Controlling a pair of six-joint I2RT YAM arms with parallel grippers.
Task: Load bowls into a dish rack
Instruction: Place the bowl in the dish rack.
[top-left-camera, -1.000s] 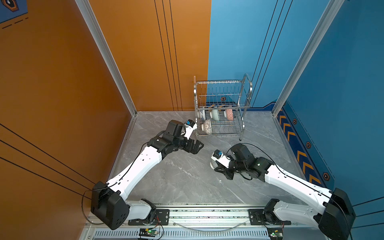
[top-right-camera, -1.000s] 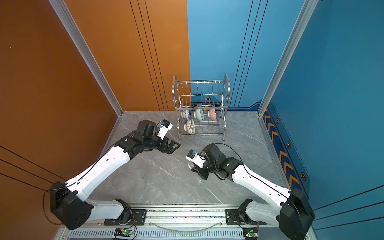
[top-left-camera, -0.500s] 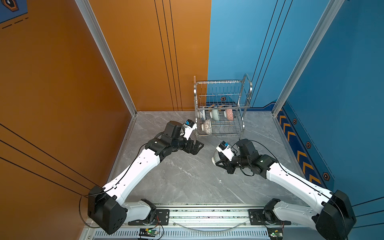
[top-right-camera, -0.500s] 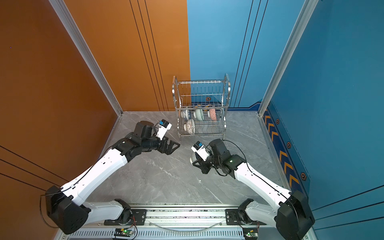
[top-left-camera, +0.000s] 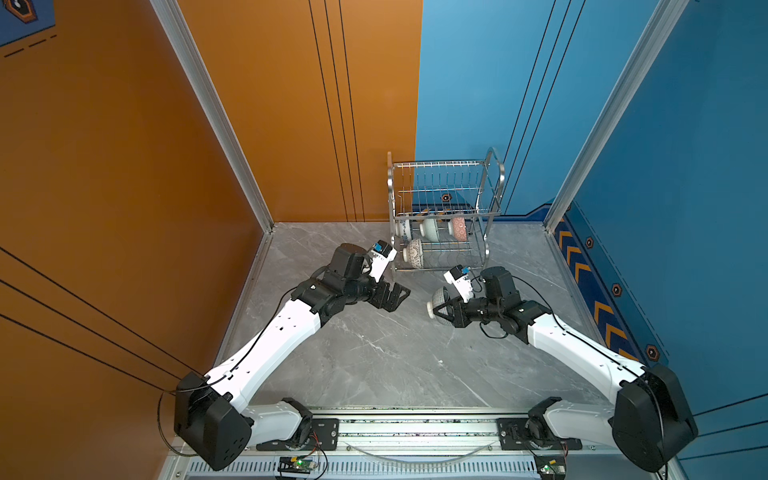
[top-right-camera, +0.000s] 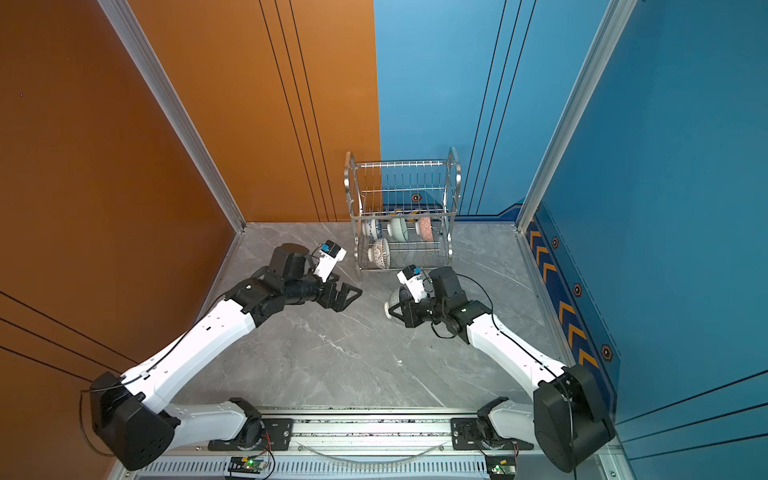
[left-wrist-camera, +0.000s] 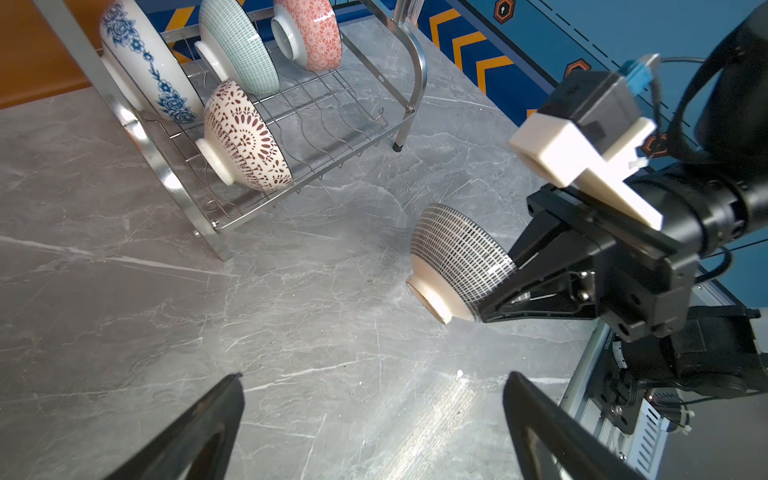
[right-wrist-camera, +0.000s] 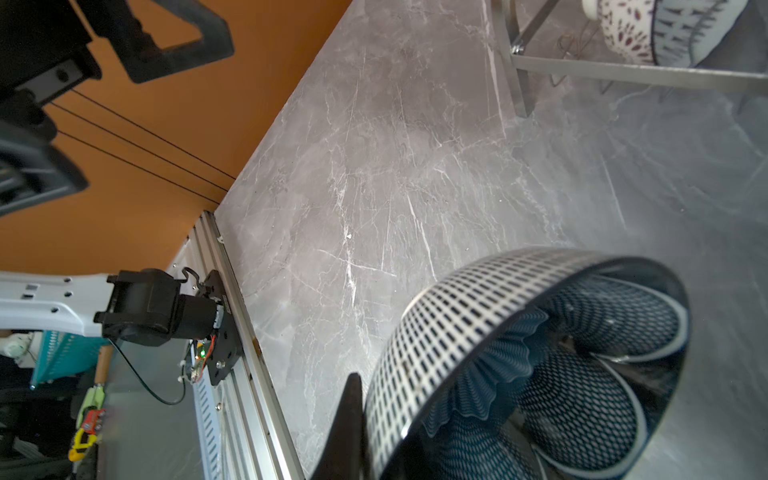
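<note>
The right claw (top-left-camera: 448, 311) is clamped on the rim of the navy petal bowl (left-wrist-camera: 455, 253), which it holds on edge above the tabletop (top-left-camera: 374, 353) with its foot towards the left arm. The dish rack (top-left-camera: 390, 195) stands just beyond, with free slots on its lower shelf beside the lattice bowl (left-wrist-camera: 245, 137). The left claw (top-left-camera: 395, 296) hangs spread and empty, about as near to the rack. There is one rack and five bowls: four racked on edge, one held.

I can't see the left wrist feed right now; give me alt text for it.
The right gripper holds a black-dashed white bowl by its rim, tipped on its side over the grey marble table. Beyond it, the dish rack holds four bowls on edge: blue-floral, mint, reddish, brown-patterned. The left gripper is wide open and empty.
</note>
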